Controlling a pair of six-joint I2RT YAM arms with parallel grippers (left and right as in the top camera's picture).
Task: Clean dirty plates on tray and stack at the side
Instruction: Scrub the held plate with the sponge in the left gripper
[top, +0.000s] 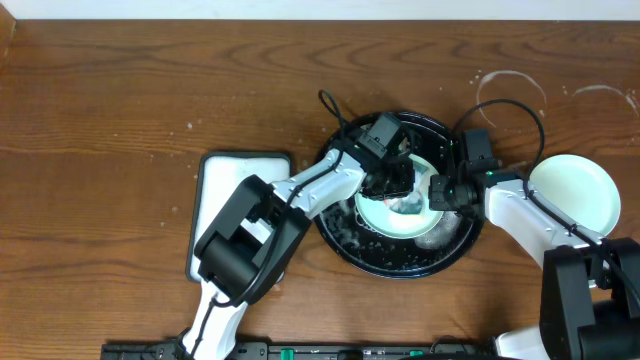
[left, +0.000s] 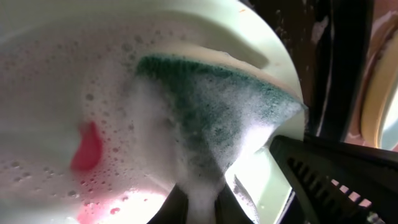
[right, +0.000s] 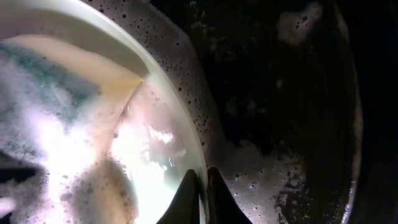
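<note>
Right of table (top: 120, 110) centre, round black tray (top: 400, 268), wet w/ foam, held a glossy pale plate (top: 385, 220) smeared red. Left gripper (left: 199, 205) jaws clamped a soapy green sponge (left: 217, 106) onto it; right gripper (right: 202, 186) jaws pinched its thin rim.

Overhead is evenly lit and sharp with only soft shadows, the left wrist view is bright, milky and out of focus across the foamy sponge (left: 211, 106), and the right wrist view shows blown-out glare on the wet plate (right: 155, 143) at lower left beside a dim, murky tray (right: 286, 93) at right.
</note>
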